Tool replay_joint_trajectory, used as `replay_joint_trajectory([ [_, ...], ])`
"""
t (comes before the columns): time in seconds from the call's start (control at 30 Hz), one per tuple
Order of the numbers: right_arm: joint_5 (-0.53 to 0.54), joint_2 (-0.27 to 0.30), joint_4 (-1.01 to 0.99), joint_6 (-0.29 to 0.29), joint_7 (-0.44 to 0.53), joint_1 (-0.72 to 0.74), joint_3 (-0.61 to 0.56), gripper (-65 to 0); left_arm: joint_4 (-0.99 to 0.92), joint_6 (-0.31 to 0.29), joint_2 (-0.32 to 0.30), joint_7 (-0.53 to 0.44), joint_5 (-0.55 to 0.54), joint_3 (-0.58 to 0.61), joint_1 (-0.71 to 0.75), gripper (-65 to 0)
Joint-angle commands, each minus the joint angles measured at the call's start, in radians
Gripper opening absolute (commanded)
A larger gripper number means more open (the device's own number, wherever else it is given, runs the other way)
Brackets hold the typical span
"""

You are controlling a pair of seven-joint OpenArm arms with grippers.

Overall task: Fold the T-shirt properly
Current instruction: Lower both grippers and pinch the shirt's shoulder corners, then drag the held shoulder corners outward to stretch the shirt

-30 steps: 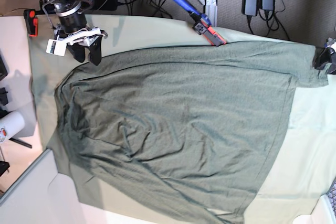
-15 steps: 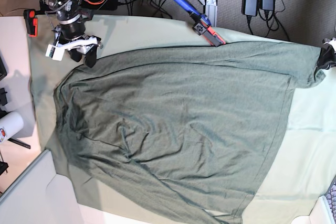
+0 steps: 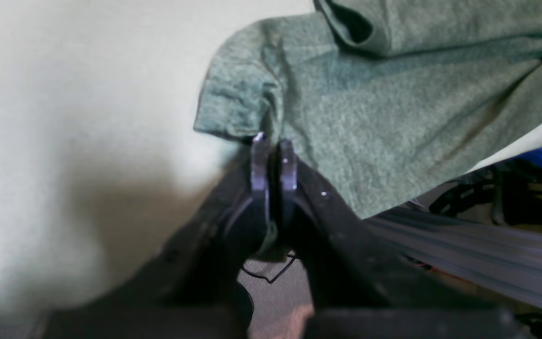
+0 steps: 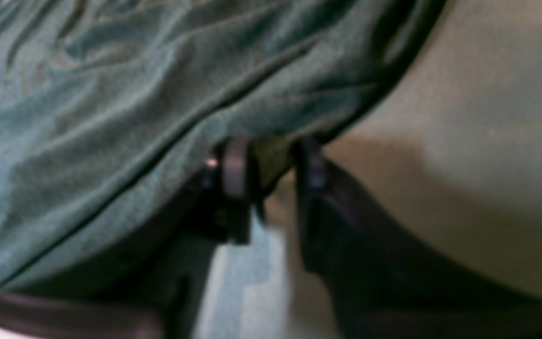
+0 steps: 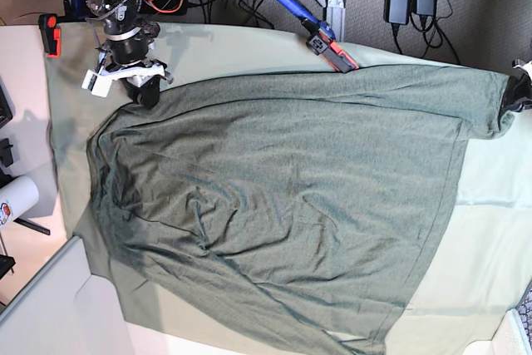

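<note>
Left gripper (image 3: 274, 155): jaws are pressed together at the shirt's edge; a sliver of grey-green cloth is seen between the fingers lower down, so the shirt edge is judged pinched.
Right gripper (image 4: 271, 165): fingers stand apart with a fold of shirt edge between them; whether the cloth is clamped cannot be told, as the view is blurred.
Shirt (image 5: 283, 197): it is spread flat across the cloth (image 5: 490, 230), hardly folded, wrinkled toward the base view's left.
Long axis: it is laid left to right across the base view, one end at each arm.
Bearing from the tools: from the left gripper the shirt extends forward and to the right in the wrist view; from the right gripper it extends forward and to the left.
Nearer arm: neither is favoured; each arm is already placed at a far corner of the upper edge, the right arm at upper left in the base view, the left arm at the right edge.
Coming move: a joint lift of that edge toward the opposite long edge is judged likely.
Writing: none can be read; no print is seen on the shirt.
</note>
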Motion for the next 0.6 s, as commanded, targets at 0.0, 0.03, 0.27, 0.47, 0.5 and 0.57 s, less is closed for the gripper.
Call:
replay_joint_trajectory([
  [0.0, -0.004, 0.005, 0.014, 0.011, -0.002, 0.002, 0.004, -57.9, 0.015, -0.020, -0.019, -0.011, -0.013, -0.009, -0.003, -65.0],
  [0.03, -0.008, 0.004, 0.015, 0.011, -0.002, 0.002, 0.004, -64.1, 0.015, -0.020, -0.019, -0.011, -0.013, -0.009, -0.003, -65.0],
  [0.27, -0.011, 0.003, 0.024, 0.011, -0.008, 0.001, 0.004, -65.0, 0.043, -0.020, -0.019, 0.016, -0.052, -0.011, -0.003, -65.0],
  [0.47, -0.011, 0.008, 0.105, 0.011, -0.066, -0.018, 0.008, -65.0, 0.150, -0.020, -0.037, 0.086, -0.096, -0.018, 0.016, -65.0],
  [0.5, -0.011, 0.009, 0.123, 0.011, -0.066, -0.027, 0.011, -65.0, 0.169, -0.020, -0.047, 0.087, -0.096, -0.021, 0.024, -65.0],
  [0.57, -0.008, 0.017, 0.160, 0.011, -0.066, -0.048, 0.020, -65.0, 0.205, -0.020, -0.064, 0.088, -0.097, -0.035, 0.043, -65.0],
])
